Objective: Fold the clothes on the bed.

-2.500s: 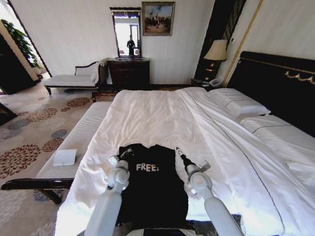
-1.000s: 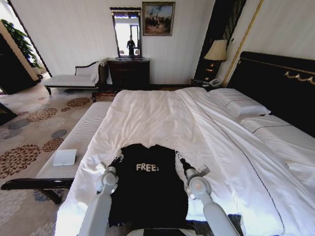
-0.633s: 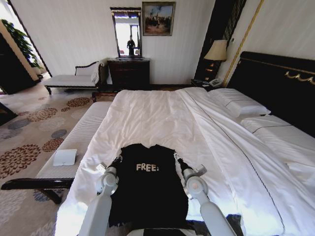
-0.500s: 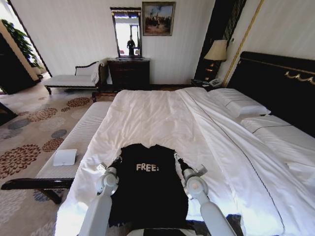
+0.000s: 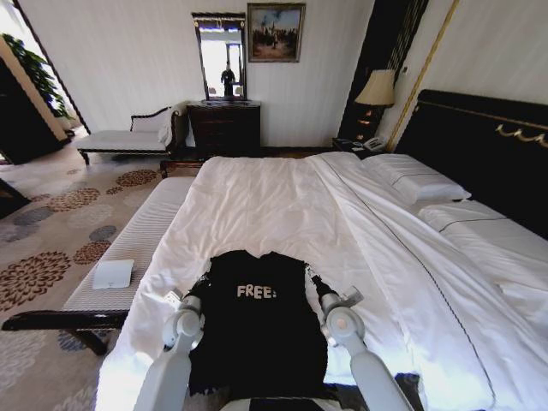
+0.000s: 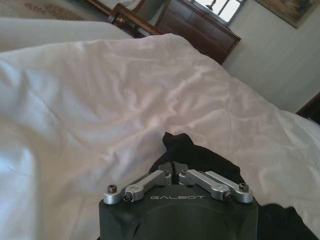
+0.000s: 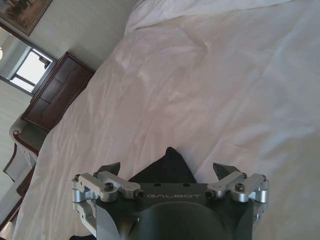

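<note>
The clothes, a black T-shirt (image 5: 257, 334) with white "FREE!" lettering, lie flat at the near end of the white bed (image 5: 282, 197). My left gripper (image 5: 199, 282) is at the shirt's left shoulder edge. In the left wrist view the left gripper (image 6: 173, 165) is shut, with a fold of the black T-shirt (image 6: 195, 155) pinched at its tips. My right gripper (image 5: 310, 276) sits at the shirt's right shoulder edge. Seen from the right wrist, the right gripper (image 7: 167, 167) is spread open, with a corner of black T-shirt (image 7: 166, 176) between its fingers, not pinched.
A long pale bench (image 5: 137, 248) runs along the bed's left side with a small white pad (image 5: 113, 274) on it. Pillows (image 5: 415, 184) and a dark headboard (image 5: 479, 145) are at the right. A dresser (image 5: 224, 127) and a lamp (image 5: 377, 90) stand by the far wall.
My left gripper moved further out to the left and drew back slightly. The shirt's left side now lies wider. The right gripper barely shifted.
</note>
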Controlling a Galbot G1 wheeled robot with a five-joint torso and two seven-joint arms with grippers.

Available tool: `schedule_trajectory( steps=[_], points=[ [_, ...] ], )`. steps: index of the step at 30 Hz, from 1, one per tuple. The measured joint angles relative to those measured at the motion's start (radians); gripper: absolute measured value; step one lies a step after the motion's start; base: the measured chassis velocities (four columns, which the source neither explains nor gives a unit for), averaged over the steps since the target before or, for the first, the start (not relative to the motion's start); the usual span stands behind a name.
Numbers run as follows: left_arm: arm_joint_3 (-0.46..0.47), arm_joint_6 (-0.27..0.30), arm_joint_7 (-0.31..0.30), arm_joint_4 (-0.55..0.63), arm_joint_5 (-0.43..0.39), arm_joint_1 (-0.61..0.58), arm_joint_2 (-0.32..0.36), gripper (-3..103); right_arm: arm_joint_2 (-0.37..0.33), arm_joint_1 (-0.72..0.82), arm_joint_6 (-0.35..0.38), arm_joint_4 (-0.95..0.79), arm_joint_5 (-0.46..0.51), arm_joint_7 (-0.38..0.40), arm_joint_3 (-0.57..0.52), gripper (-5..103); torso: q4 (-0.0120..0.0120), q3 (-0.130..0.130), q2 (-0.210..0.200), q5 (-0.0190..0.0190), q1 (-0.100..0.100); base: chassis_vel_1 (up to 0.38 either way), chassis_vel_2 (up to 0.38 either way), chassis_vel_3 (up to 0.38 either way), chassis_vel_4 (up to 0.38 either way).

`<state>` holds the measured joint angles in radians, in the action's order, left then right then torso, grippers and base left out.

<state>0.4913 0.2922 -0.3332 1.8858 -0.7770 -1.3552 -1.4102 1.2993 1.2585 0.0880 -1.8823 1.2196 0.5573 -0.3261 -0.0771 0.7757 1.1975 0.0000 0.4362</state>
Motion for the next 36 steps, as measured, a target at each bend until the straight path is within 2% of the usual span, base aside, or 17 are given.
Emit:
schedule_trajectory(
  steps=[6, 12, 18, 21, 23, 26, 27, 30, 31, 33, 34, 36],
  points=[
    [-0.051, -0.008, 0.021, 0.061, 0.11, -0.099, 0.061, 1, -0.005, -0.002, 0.0, 0.001, 0.006, -0.006, -0.001, 100, 0.0001, 0.0, 0.0, 0.0, 0.0, 0.0, 0.0, 0.0, 0.0],
    [-0.104, -0.016, 0.023, 0.061, 0.192, -0.126, 0.077, 1, -0.007, -0.006, 0.0, 0.003, 0.01, -0.008, -0.001, 100, 0.0, 0.0, 0.0, -0.0001, 0.0, 0.0, 0.0, 0.0, 0.0],
    [-0.124, -0.016, 0.022, 0.057, 0.227, -0.13, 0.077, -2, -0.005, -0.004, 0.0, 0.003, 0.01, -0.008, -0.006, 100, -0.0002, 0.0, 0.0, -0.0001, 0.0, 0.0, 0.0, 0.0, 0.0],
    [-0.118, -0.012, 0.022, 0.075, 0.244, -0.15, 0.09, 13, -0.004, -0.005, 0.0, 0.006, 0.01, -0.009, -0.006, 100, 0.0, 0.0, 0.0, -0.0001, 0.0, 0.0, 0.0, 0.0, 0.0],
    [-0.114, -0.008, 0.025, 0.084, 0.244, -0.154, 0.095, 13, -0.004, -0.005, 0.0, 0.007, 0.01, -0.009, -0.006, 100, 0.0, 0.0, 0.0, 0.0, 0.0, 0.0, 0.0, 0.0, 0.0],
    [-0.088, 0.004, 0.045, 0.125, 0.232, -0.17, 0.118, 29, -0.003, -0.005, 0.0, 0.012, 0.014, -0.011, -0.01, 100, 0.0001, 0.0, 0.0, 0.0, 0.0, 0.0, 0.0, 0.0, 0.0],
    [-0.088, 0.004, 0.045, 0.125, 0.232, -0.17, 0.118, 29, -0.003, -0.005, 0.0, 0.012, 0.014, -0.011, -0.01, 100, 0.0001, 0.0, 0.0, 0.0, 0.0, 0.0, 0.0, 0.0, 0.0],
    [-0.064, 0.019, 0.058, 0.143, 0.152, -0.137, 0.119, 45, -0.004, -0.005, 0.0, 0.018, 0.018, -0.012, -0.017, 100, 0.0002, 0.0, 0.0, 0.0001, 0.0, 0.0, 0.0, 0.0, 0.0],
    [-0.064, 0.019, 0.058, 0.143, 0.152, -0.137, 0.119, 45, -0.004, -0.005, 0.0, 0.018, 0.018, -0.012, -0.017, 100, 0.0002, 0.0, 0.0, 0.0001, 0.0, 0.0, 0.0, 0.0, 0.0],
    [-0.064, 0.041, 0.04, 0.113, 0.086, -0.073, 0.09, 57, -0.005, -0.002, 0.0, 0.022, 0.019, -0.012, -0.021, 100, 0.0, 0.0, 0.0, 0.0, 0.0, 0.0, 0.0, 0.0, 0.0],
    [-0.064, 0.041, 0.04, 0.113, 0.086, -0.073, 0.09, 57, -0.005, -0.002, 0.0, 0.022, 0.019, -0.012, -0.021, 100, 0.0, 0.0, 0.0, 0.0, 0.0, 0.0, 0.0, 0.0, 0.0],
    [-0.075, 0.062, 0.018, 0.052, 0.041, 0.0, 0.05, 68, -0.008, 0.001, 0.0, 0.022, 0.019, -0.01, -0.023, 100, -0.0001, 0.0, 0.0, 0.0, 0.0, 0.0, 0.0, 0.0, 0.0]
  ],
)
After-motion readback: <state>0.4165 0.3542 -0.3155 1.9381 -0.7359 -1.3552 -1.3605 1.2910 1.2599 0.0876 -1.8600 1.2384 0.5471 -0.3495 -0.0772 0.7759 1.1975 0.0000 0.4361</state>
